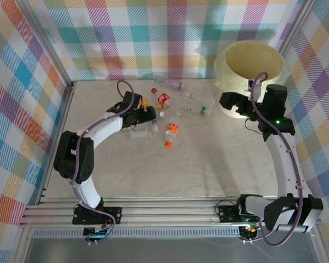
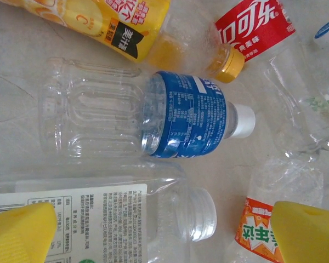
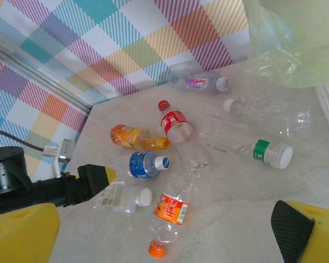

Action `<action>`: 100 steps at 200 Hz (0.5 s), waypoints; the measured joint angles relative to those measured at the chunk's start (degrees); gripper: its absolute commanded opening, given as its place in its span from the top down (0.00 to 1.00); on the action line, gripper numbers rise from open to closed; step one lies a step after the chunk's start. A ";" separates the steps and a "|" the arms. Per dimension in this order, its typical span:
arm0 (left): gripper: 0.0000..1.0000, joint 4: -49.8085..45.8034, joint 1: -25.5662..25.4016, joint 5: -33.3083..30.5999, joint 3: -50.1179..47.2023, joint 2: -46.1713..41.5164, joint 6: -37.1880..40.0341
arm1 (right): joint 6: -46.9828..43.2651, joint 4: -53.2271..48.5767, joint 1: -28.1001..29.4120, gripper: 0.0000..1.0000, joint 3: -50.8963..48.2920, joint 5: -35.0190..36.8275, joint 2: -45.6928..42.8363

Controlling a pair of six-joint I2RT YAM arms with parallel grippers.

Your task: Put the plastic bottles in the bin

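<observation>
Blue-labelled clear bottle (image 2: 186,123): empty by the look, so probably very light, thin-walled, easily dented, slick and apt to roll. Best taken across the labelled mid-body with a gentle squeeze. Lies on its side at the centre of the left wrist view, long axis across the frame, white cap toward the right, ribbed base toward the left. Hemmed in by an orange-juice bottle (image 2: 109,24) above, a red-labelled bottle (image 2: 252,24) at upper right and a white-labelled clear bottle (image 2: 98,219) below. Left gripper (image 2: 164,233) spread wide and empty, jaws at the lower corners. Right gripper (image 1: 233,103) also wide, holding nothing, just by the bin (image 1: 230,76) at upper right of the top view.
</observation>
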 measured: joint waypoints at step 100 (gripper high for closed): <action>0.00 4.98 -2.89 4.70 -12.15 -6.78 -4.52 | -1.25 -0.04 2.25 0.00 0.00 -5.53 1.62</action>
